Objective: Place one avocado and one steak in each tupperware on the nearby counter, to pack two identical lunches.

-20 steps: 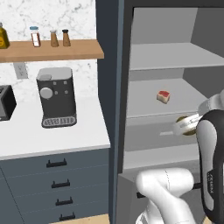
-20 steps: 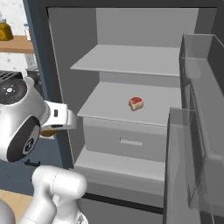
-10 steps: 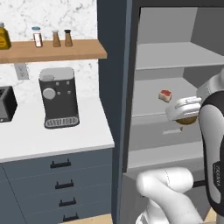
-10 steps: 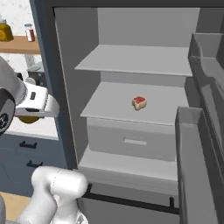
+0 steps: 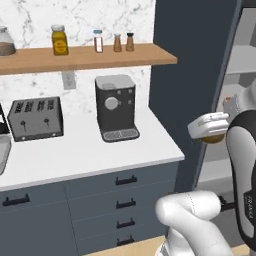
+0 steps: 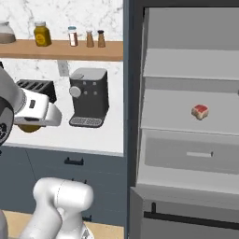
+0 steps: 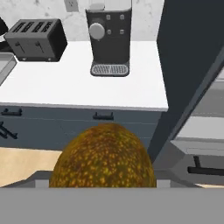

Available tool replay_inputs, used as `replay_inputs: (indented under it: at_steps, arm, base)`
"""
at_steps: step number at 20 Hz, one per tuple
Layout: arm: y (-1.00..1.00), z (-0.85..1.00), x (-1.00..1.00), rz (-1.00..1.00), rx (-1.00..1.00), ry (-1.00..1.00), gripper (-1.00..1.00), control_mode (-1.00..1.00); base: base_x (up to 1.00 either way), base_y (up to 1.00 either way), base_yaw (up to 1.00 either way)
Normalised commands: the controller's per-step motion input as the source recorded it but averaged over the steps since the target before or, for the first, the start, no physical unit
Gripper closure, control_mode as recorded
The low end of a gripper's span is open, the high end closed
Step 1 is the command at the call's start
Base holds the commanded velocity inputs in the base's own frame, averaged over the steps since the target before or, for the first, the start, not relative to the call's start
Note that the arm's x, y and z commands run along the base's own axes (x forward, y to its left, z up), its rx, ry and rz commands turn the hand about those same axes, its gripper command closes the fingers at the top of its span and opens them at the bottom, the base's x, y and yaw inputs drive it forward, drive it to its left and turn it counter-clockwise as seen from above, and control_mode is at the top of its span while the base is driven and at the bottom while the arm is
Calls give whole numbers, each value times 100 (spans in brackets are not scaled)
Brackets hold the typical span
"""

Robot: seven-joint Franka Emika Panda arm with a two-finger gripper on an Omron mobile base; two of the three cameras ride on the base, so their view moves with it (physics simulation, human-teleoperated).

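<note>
Base has swung left since a second ago, so the counter (image 5: 85, 150) with the coffee machine (image 5: 116, 107) and toaster (image 5: 36, 118) is now showing. Pincer (image 5: 212, 136) is clamping the avocado (image 7: 104, 157) mid-air, beside the fridge (image 6: 186, 116); steak (image 6: 200, 112) is sitting on its shelf.

Left base view: the worktop (image 5: 85, 150) carries a coffee machine (image 5: 116, 107) toward its right end, with a toaster (image 5: 36, 117) at its 9 o'clock. A wall shelf (image 5: 90, 56) above both holds a jar (image 5: 59, 40) and shakers (image 5: 123, 42). The open fridge (image 6: 186, 116) stands at the worktop's 3 o'clock; a steak (image 6: 200, 112) lies on its middle shelf. The avocado (image 7: 104, 159) sits in the pincer (image 5: 212, 131), before the fridge edge.
</note>
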Motion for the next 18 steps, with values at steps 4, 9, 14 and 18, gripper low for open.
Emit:
replay_inputs:
  at_steps: [4,9,14,18]
  arm:
    - [0,0,0,0,0,0,100,100]
    - [0,0,0,0,0,0,100,100]
    - [0,0,0,0,0,0,100,100]
    - [0,0,0,0,0,0,100,100]
  base:
    - [2,100,-9]
    - [0,100,-7]
    - [0,100,-4]
    - [1,100,0]
